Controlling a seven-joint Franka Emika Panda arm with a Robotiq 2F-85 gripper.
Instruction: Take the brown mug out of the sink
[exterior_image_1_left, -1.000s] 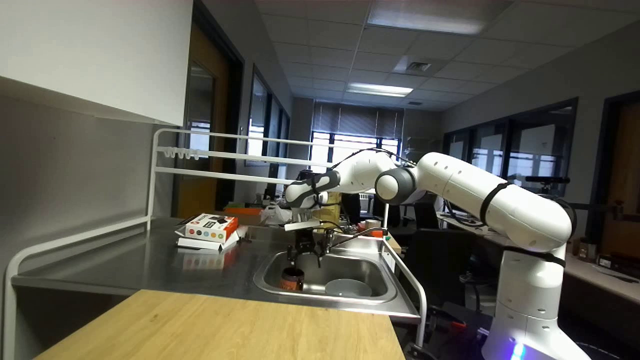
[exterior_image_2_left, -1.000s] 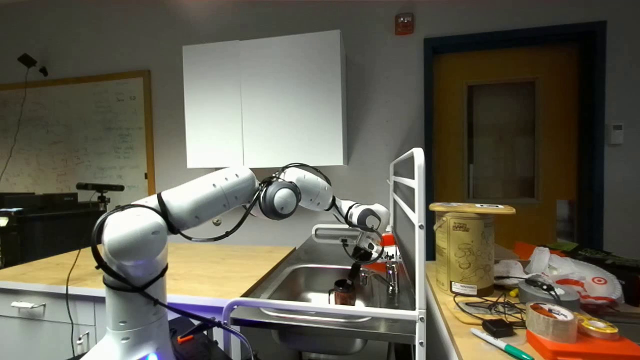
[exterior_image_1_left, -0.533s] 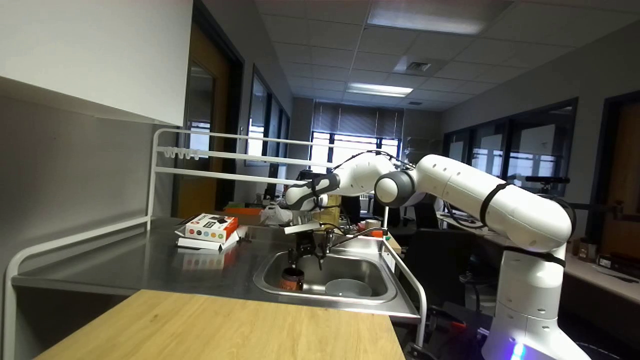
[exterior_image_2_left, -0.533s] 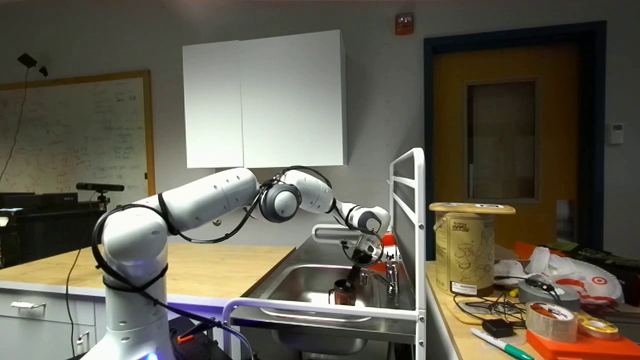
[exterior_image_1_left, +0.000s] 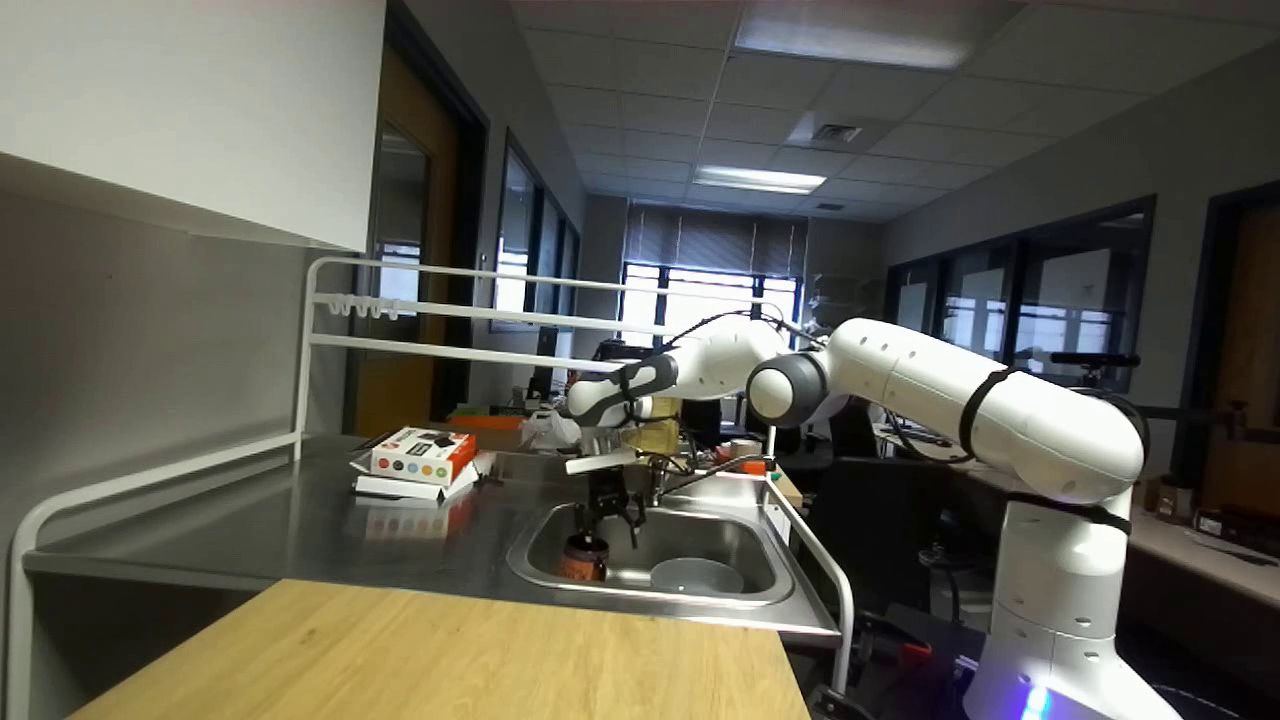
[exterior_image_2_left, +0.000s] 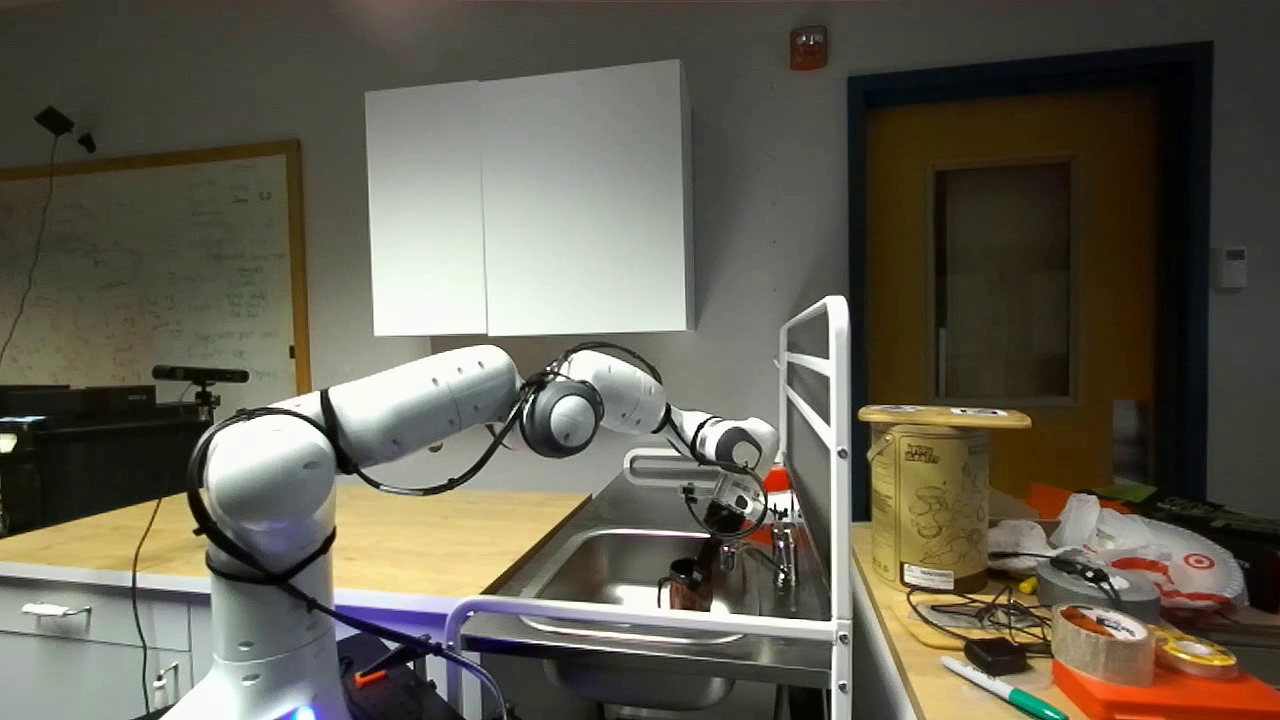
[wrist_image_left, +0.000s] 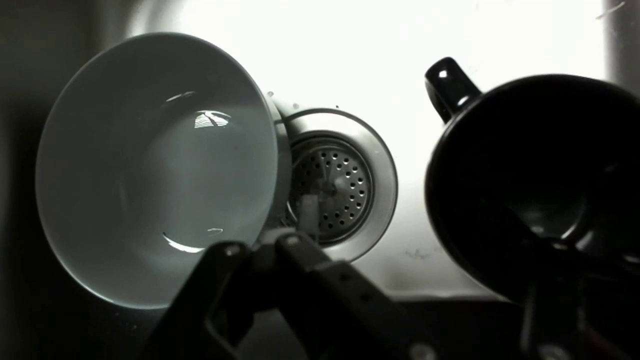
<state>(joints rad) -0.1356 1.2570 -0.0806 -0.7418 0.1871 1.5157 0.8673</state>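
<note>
The brown mug (exterior_image_1_left: 583, 568) stands upright in the metal sink (exterior_image_1_left: 690, 535); it also shows in an exterior view (exterior_image_2_left: 690, 594). In the wrist view the mug (wrist_image_left: 520, 150) looks black inside, with its handle at upper left. My gripper (exterior_image_1_left: 612, 538) is open, fingers pointing down over the sink; it also shows in the wrist view (wrist_image_left: 435, 230). One finger reaches over or into the mug's mouth; how deep I cannot tell. The other finger is outside the mug, over the drain side. Nothing is between the fingers except possibly the mug's near wall.
A pale bowl (wrist_image_left: 160, 165) sits in the sink beside the drain strainer (wrist_image_left: 340, 185). A faucet (exterior_image_2_left: 785, 560) stands at the sink's back edge. A white rail frame (exterior_image_2_left: 640, 617) borders the counter. A red and white box (exterior_image_1_left: 422, 455) lies on the steel counter.
The arm has lowered a little, and the gripper has moved down closer to the mug and slightly toward it. The mug and bowl have not moved.
</note>
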